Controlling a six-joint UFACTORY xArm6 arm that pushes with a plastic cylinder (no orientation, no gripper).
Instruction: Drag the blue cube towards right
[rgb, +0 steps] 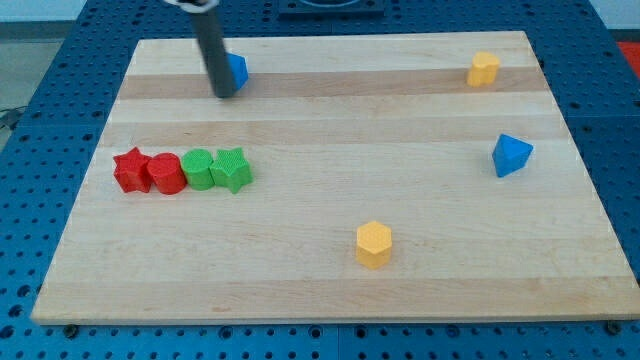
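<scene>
The blue cube (237, 70) sits near the view's top left of the wooden board (330, 290), mostly hidden behind my dark rod. My tip (225, 94) rests on the board right against the cube's left and lower side. A second blue block (511, 155), with a pointed, irregular shape, lies at the view's right edge of the board.
A row of blocks stands at the view's left: a red star (130, 170), a red cylinder (166, 173), a green cylinder (199, 168) and a green star (232, 169). A yellow block (484, 69) is at top right. A yellow hexagonal block (374, 244) is at bottom centre.
</scene>
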